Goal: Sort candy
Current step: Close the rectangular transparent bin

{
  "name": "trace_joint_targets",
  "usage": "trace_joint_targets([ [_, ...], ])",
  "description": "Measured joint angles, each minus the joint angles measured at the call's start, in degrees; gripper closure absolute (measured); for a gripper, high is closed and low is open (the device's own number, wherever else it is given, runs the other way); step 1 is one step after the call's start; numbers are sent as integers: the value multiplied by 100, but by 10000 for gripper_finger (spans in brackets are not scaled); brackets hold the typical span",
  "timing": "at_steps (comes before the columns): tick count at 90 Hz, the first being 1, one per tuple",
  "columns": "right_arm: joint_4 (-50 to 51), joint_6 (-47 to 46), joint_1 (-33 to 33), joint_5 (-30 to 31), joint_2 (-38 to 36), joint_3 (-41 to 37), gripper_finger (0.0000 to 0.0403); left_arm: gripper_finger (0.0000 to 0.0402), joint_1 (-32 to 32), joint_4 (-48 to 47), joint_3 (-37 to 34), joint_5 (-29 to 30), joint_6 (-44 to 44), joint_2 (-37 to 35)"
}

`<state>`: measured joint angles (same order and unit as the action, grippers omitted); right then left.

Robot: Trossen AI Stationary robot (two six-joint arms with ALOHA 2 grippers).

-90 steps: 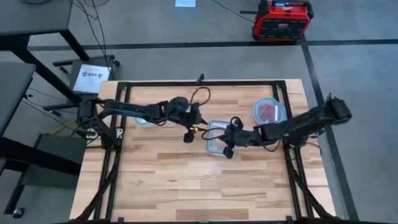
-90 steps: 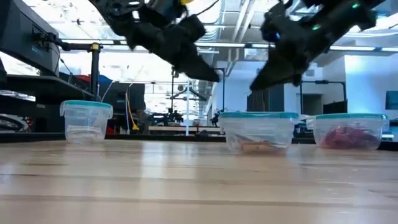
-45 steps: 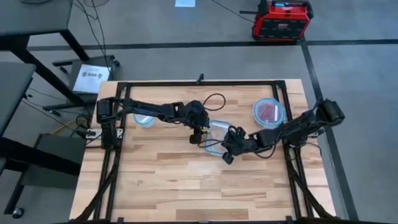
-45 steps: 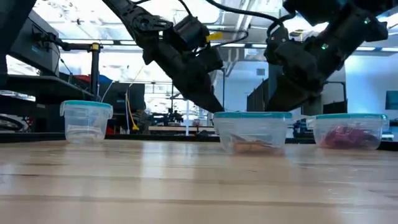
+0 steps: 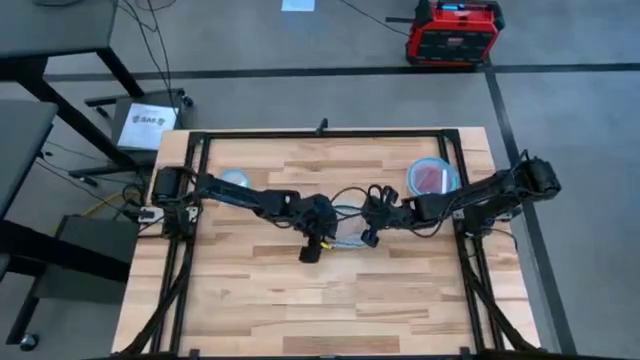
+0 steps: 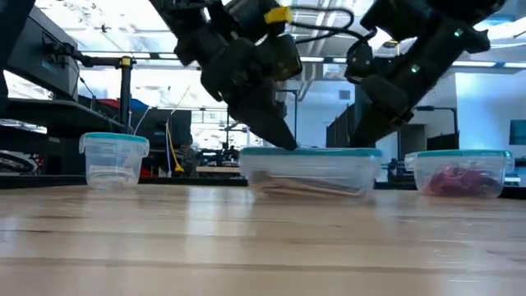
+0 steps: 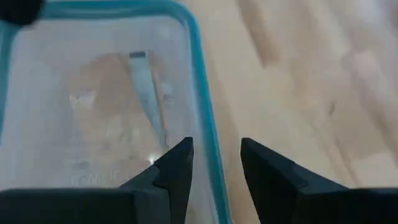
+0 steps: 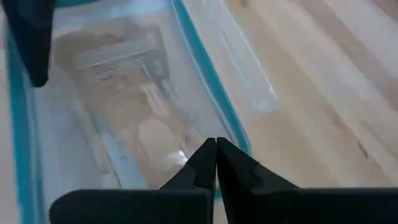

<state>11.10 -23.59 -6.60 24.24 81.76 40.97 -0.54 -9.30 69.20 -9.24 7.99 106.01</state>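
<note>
A clear rectangular container with a blue rim (image 5: 345, 228) stands mid-table, and pale and orange-white candy (image 7: 142, 79) lies on its floor. My left gripper (image 7: 214, 163) is open, with one finger over the container's lid and one beyond its rim. My right gripper (image 8: 216, 152) is shut, its tips down at the container's rim on the opposite side. A round container (image 5: 432, 178) at the far right holds red candy (image 6: 459, 179). A small round container (image 5: 235, 181) stands at the far left. My left gripper straddles the container's blue rim (image 7: 204, 118), slanting down from above. One finger (image 7: 179, 163) is over the lid and the other (image 7: 264, 165) past its edge. The gap is wider than the rim, and I cannot tell whether a finger touches it. My right gripper has its shut fingertips on or just over the container's blue rim (image 8: 231, 127), slanting down from the table's right. The tips themselves hide the place of contact. The container stands flat on the table.
Bare wooden tabletop (image 5: 330, 300) stretches toward the near edge. A black frame (image 5: 320, 133) borders the table at its far and side edges. The two arms meet over the middle container, close to each other.
My left gripper has moved toward the table's near and right edges and come down onto the rectangular container's rim. My right gripper has come down to the container's right side, low at its rim. The container has slid toward the table's left and looks wider in the low view.
</note>
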Motion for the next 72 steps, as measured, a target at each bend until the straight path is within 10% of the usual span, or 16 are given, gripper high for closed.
trace_joint_targets([
  [24, 224, -477, -606, -37, -192, 334, 403, 279, 304, -1121, 288, 1241, 725, -681],
  [72, -506, -1211, -643, 534, 878, 311, 403, 279, 1039, -1699, 281, 1208, 284, -428],
])
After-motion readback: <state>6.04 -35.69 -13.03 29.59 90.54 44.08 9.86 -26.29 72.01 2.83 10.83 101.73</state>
